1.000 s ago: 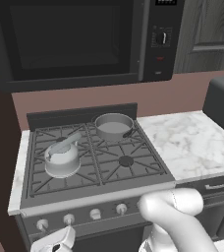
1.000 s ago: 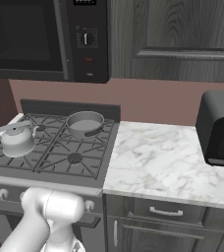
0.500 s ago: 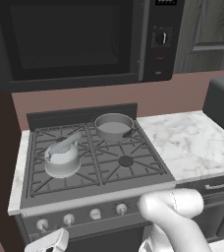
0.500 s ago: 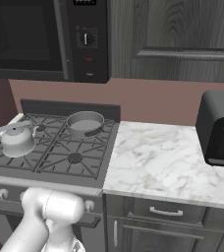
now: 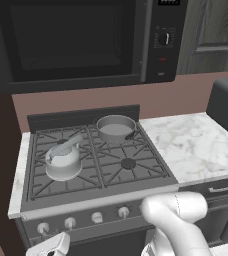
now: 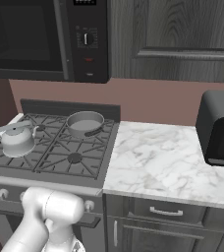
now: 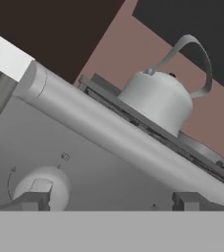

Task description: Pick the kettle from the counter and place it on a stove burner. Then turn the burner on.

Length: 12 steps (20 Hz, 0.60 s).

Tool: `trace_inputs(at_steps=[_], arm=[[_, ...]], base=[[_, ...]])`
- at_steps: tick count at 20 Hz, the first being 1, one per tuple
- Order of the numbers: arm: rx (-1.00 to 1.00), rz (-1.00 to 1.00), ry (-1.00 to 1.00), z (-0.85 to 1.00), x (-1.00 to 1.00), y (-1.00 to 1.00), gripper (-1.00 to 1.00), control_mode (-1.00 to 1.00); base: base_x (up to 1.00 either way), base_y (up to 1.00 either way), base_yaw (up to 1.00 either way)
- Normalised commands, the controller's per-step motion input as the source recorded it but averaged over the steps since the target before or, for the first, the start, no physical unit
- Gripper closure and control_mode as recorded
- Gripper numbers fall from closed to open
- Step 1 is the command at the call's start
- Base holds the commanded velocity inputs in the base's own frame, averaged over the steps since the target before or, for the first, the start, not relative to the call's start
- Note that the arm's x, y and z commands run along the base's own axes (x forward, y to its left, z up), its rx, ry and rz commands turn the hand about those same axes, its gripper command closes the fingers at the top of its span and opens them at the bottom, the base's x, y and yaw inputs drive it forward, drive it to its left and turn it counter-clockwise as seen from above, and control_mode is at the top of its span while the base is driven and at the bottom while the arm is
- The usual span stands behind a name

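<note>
- Kettle (image 5: pixel 62 160) sits on the front-left burner grate of the stove (image 5: pixel 98 192), left of centre in the left base view; in the right base view the kettle (image 6: pixel 16 139) stands at the far left, and in the hand view the kettle (image 7: pixel 158 101) appears upper right, tilted with the camera.
- Its arched handle rises over the domed lid, clear in the hand view.
- Pot (image 5: pixel 115 128) rests on the back-right grate, above and right of the kettle, apart from it; the pot (image 6: pixel 85 123) sits just left of the surface in the right base view.
- Burner (image 5: pixel 128 163) at the front right, centre of the left base view, is bare; the same burner (image 6: pixel 74 158) shows in the right base view.
- Surface (image 5: pixel 196 145) of white marble lies right of the stove; a dark toaster (image 6: pixel 221 128) stands at its right end.
- Microwave (image 5: pixel 81 40) hangs across the top of the left base view.
- Knobs (image 5: pixel 97 217) line the stove's front panel, below the grates.
- Tool (image 5: pixel 50 246) is low at the bottom left of the left base view, in front of the panel under the leftmost knob.
- In the hand view the tool (image 7: pixel 111 201) has its fingers well apart, released and holding nothing; the left finger lies on a round knob (image 7: pixel 41 189) at the lower left, though whether it touches cannot be told.
</note>
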Motion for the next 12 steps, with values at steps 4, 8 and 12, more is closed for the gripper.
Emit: trace_inputs(at_steps=[4, 8, 12], arm=[[0.00, 0.00, 0.00, -0.10, 0.20, 0.00, -1.00, -1.00], [0.00, 0.00, 0.00, -0.23, 0.23, 0.00, -1.00, -1.00], [0.00, 0.00, 0.00, -0.33, 0.23, 0.03, -1.00, -1.00]], base=[[0.00, 0.00, 0.00], [0.00, 0.00, 0.00], [0.00, 0.00, 0.00]])
